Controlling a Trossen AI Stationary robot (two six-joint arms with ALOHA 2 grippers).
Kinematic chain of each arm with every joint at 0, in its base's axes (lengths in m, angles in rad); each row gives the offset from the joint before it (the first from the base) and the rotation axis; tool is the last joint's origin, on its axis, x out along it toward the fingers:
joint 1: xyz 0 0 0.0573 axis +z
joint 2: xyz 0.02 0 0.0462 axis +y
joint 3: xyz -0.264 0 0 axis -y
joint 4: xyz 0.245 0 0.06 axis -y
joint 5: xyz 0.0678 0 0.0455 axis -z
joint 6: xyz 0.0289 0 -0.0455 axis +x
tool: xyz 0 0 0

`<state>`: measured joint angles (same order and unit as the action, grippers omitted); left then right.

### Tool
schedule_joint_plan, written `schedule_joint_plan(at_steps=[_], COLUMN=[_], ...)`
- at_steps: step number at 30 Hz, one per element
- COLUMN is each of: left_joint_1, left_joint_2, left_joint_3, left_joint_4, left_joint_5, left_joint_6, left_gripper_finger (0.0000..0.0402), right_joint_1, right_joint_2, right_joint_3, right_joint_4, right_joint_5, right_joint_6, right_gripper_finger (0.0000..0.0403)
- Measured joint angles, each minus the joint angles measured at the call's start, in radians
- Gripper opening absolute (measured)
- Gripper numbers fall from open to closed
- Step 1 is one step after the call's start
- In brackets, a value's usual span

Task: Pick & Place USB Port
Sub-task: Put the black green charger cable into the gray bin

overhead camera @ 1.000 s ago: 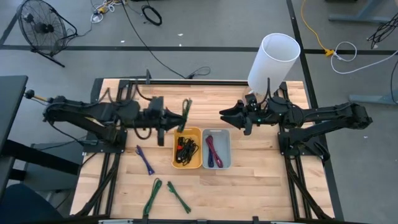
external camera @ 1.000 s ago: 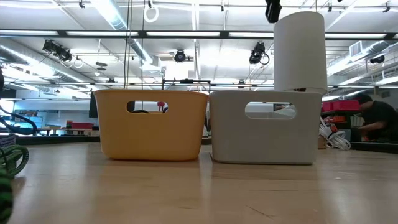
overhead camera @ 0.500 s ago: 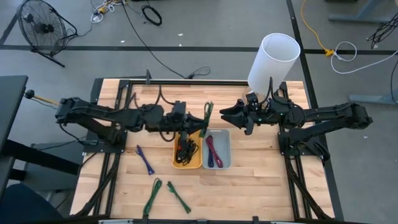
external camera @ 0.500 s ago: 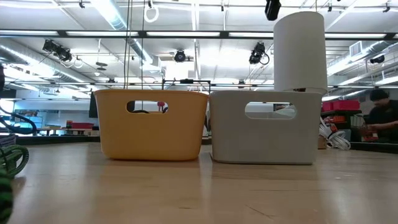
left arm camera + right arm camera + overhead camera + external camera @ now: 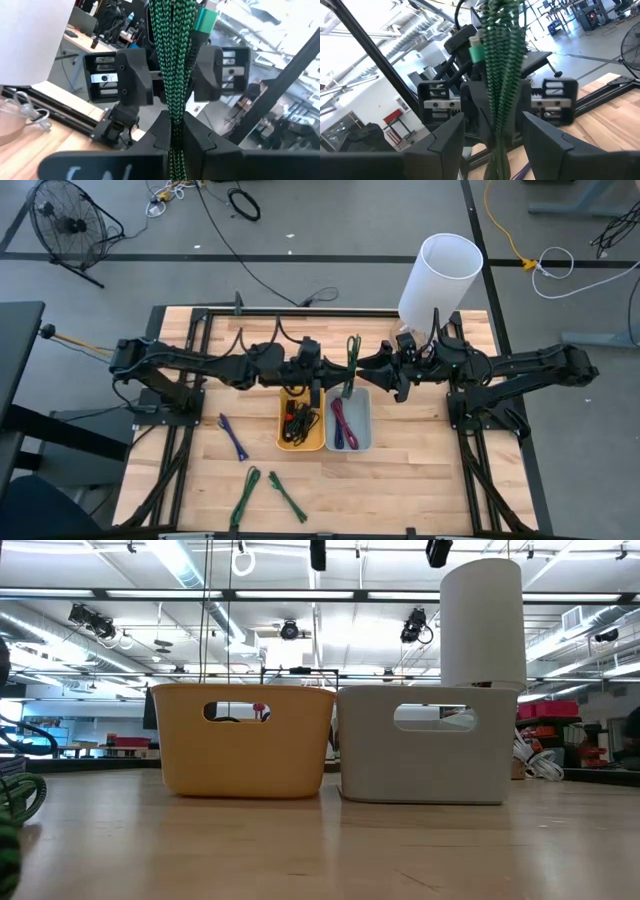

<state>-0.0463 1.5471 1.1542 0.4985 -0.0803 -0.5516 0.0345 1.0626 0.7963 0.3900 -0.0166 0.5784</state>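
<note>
While seen from above, left gripper clenched on green cable, bundle upright over the grey bin's rim, right gripper spread around it. Wrist views best reveal that open straddle. Counted: two bins, yellow bin included; three cables loose on table.

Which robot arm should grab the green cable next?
The right one, probably. The left gripper holds the green cable up between the two arms, and the right gripper faces it with fingers open on either side, above the grey bin. It looks set for a handover.
</note>
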Motion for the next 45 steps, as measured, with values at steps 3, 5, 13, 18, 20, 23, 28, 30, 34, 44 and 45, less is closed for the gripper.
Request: schedule_joint_plan(at_steps=[3, 5, 13, 18, 20, 23, 28, 30, 34, 44, 45], left_joint_1=[0.000, 0.000, 0.000, 0.000, 0.000, 0.000, 0.001, 0.002, 0.003, 0.062, 0.069], left_joint_2=[0.030, 0.044, 0.058, 0.058, 0.058, 0.058, 0.058, 0.057, 0.022, -0.171, -0.188], left_joint_3=[0.000, 0.000, 0.000, 0.000, 0.000, 0.000, 0.000, 0.000, 0.000, 0.001, 0.000], left_joint_4=[0.047, 0.072, 0.084, 0.080, 0.079, 0.079, 0.080, 0.079, 0.022, -0.221, -0.233], left_joint_5=[0.012, 0.028, 0.031, 0.029, 0.029, 0.029, 0.078, 0.092, 0.104, 0.111, 0.108], left_joint_6=[-0.017, -0.024, -0.047, -0.047, -0.047, -0.047, -0.062, -0.059, 0.001, 0.171, 0.176], left_gripper_finger=[0.0022, 0.0022, 0.0039, 0.0074, 0.0079, 0.0080, 0.0080, 0.0086, 0.0114, 0.0191, 0.0193], right_joint_1=[0.000, 0.000, 0.000, 0.000, 0.001, 0.001, 0.002, 0.002, 0.001, 0.008, 0.019], right_joint_2=[0.000, 0.000, 0.000, -0.001, -0.001, -0.001, 0.000, 0.000, 0.000, 0.000, 0.005], right_joint_3=[0.000, 0.000, 0.000, 0.000, 0.000, 0.000, 0.000, 0.000, 0.000, 0.000, 0.000], right_joint_4=[-0.001, -0.002, -0.056, -0.056, -0.056, -0.054, -0.048, -0.049, -0.054, -0.223, -0.261], right_joint_5=[0.001, 0.006, 0.034, 0.033, 0.035, 0.045, 0.042, 0.042, 0.047, 0.074, 0.086], right_joint_6=[-0.013, -0.019, -0.012, -0.027, -0.024, -0.031, -0.029, -0.029, -0.011, 0.106, 0.132], right_gripper_finger=[0.0191, 0.0191, 0.0112, 0.0020, 0.0013, 0.0010, 0.0010, 0.0010, 0.0010, 0.0010, 0.0010])
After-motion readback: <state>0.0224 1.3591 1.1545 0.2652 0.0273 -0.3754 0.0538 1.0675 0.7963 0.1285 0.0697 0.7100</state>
